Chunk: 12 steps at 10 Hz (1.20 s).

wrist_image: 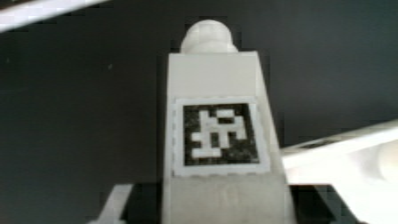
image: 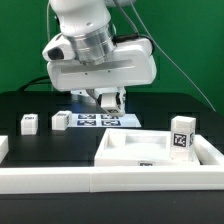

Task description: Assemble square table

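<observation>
My gripper (image: 108,100) hangs over the back middle of the black table, shut on a white block leg (wrist_image: 219,110). In the wrist view the leg sticks out from between the fingers (wrist_image: 135,200), showing its black-white tag and rounded tip. The white square tabletop (image: 128,146) lies at the exterior view's right front, with its raised rim; its edge also shows in the wrist view (wrist_image: 356,160). One tagged leg (image: 181,134) stands upright at its near right corner. Two loose legs (image: 28,123) (image: 60,120) lie on the table at the left.
The marker board (image: 90,120) lies flat under the gripper. The long white border rail (image: 90,181) runs along the front, with a raised end at the far left (image: 3,148). A green wall stands behind.
</observation>
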{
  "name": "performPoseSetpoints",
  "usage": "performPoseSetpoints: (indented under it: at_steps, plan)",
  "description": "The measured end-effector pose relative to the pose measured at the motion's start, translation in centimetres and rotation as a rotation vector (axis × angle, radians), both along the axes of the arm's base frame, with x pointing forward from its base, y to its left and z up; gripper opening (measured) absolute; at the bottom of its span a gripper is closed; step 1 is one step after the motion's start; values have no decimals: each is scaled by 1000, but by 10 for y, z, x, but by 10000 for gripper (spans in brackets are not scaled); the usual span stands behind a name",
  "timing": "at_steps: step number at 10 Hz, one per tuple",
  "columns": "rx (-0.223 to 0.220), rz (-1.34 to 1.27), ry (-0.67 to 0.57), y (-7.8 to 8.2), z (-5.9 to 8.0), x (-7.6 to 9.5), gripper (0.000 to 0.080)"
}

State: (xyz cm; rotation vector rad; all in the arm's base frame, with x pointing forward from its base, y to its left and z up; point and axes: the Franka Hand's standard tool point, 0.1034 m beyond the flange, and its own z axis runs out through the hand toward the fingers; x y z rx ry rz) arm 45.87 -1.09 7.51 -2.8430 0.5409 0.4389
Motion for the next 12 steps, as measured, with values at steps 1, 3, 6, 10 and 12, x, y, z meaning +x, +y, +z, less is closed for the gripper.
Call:
performPoseSetpoints:
  at_steps: [1,3,6,10,12]
  plan:
    - [-39,-2,-70,-2,0,4,290]
    - [-102,-3,-181,-6,-1,8,290]
    - [-154,-37,-313,-12,20,37,290]
    - [-297,-36,-553,-17,23,44,290]
    - [-323,-20,-608,-18,27,52,290]
